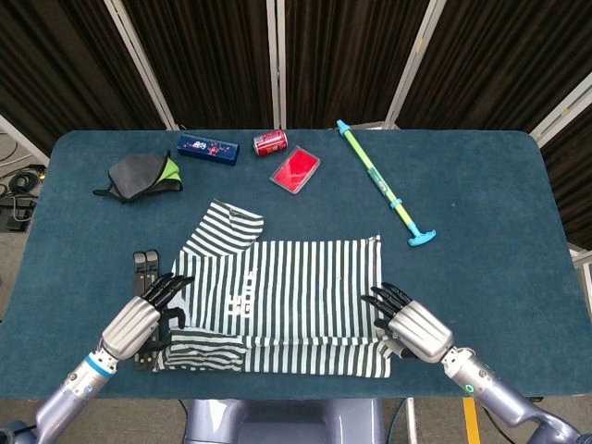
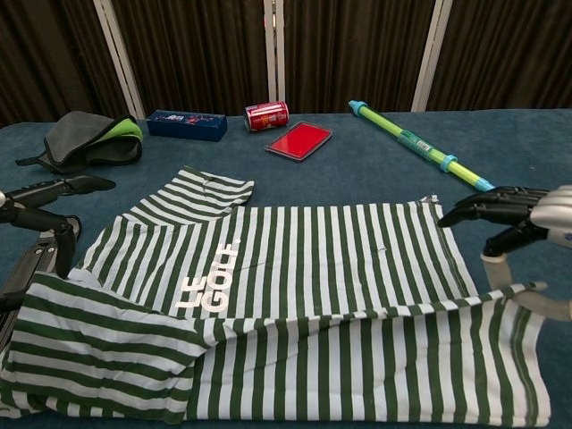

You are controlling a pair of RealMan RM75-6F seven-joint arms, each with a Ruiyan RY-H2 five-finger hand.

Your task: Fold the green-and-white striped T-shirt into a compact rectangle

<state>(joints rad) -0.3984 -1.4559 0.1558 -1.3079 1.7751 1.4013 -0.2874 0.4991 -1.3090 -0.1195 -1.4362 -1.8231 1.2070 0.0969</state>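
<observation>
Two silver-grey forearms are seen, each ending in a ribbed, pale metallic palm shell. The left hand (image 1: 139, 314) and the right hand (image 1: 407, 319) are fitted with slender black fingers (image 2: 487, 204). A blue ring is set at the left wrist, before the lavender-grey arm tube.

The T-shirt (image 1: 277, 296) lies at the middle of the bench (image 1: 499, 296), its near part folded over onto itself. The left hand (image 1: 139, 319) is at its left edge, over the folding stand (image 1: 141, 273); the right hand (image 1: 412, 328) is at its right edge. Behind it lie, left to right, a pouch (image 1: 141, 176), a box (image 1: 208, 148), a can (image 1: 270, 142), a flat case (image 1: 294, 169) and a long toy (image 1: 384, 185).
</observation>
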